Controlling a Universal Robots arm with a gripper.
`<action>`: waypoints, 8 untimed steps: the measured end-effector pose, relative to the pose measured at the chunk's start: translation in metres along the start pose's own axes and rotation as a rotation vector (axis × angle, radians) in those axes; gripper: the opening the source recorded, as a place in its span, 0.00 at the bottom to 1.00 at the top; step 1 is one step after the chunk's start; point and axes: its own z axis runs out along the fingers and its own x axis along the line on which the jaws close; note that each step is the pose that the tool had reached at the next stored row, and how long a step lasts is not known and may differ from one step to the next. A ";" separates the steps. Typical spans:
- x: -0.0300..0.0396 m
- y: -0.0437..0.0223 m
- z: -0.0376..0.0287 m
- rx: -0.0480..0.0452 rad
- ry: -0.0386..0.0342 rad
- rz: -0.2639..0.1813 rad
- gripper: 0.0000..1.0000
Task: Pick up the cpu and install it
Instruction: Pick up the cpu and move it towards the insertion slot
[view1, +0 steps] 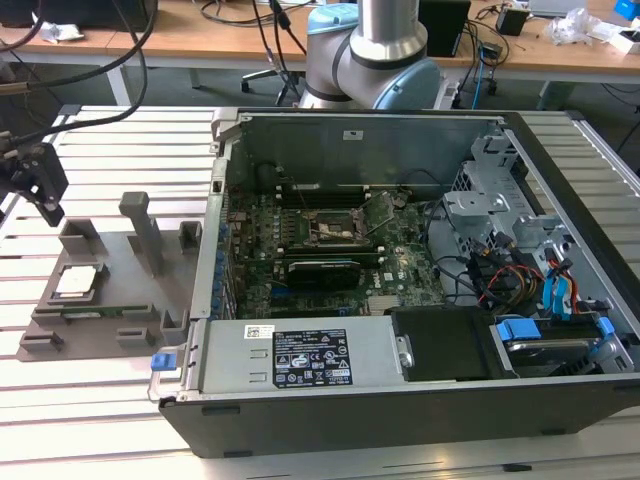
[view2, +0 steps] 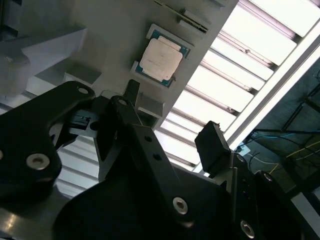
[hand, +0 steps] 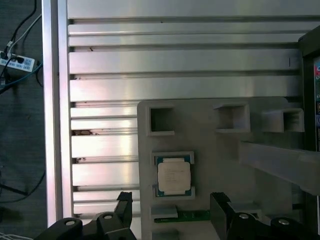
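Where the arm hangs: above the grey tray (view1: 110, 300), at the exterior view's left.
Gripper (hand: 171, 201): black, angular metal fingers spread wide with nothing between them; in the first wrist view the fingertips stand on either side of the cpu, clear above it.
Cpu (hand: 174, 179): small flat square with a pale, matte silvery lid and a thin dark rim, lying flat in a shallow square pocket of the tray.
Tray: dull moulded grey plastic with boxy open pockets and a tall upright post (view1: 145, 230).
Table (hand: 175, 60): ribbed aluminium slats with a bright sheen.
Computer case (view1: 400, 420): open black box beside the tray; green motherboard (view1: 300, 290) inside, with a square black socket frame (view1: 333, 228).
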 end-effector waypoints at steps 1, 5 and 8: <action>0.0000 0.0000 0.0005 0.0000 0.0000 0.000 0.72; 0.0000 0.0000 0.0031 0.0000 0.0000 0.000 0.72; 0.0000 -0.0001 0.0050 0.0000 0.0000 0.000 0.72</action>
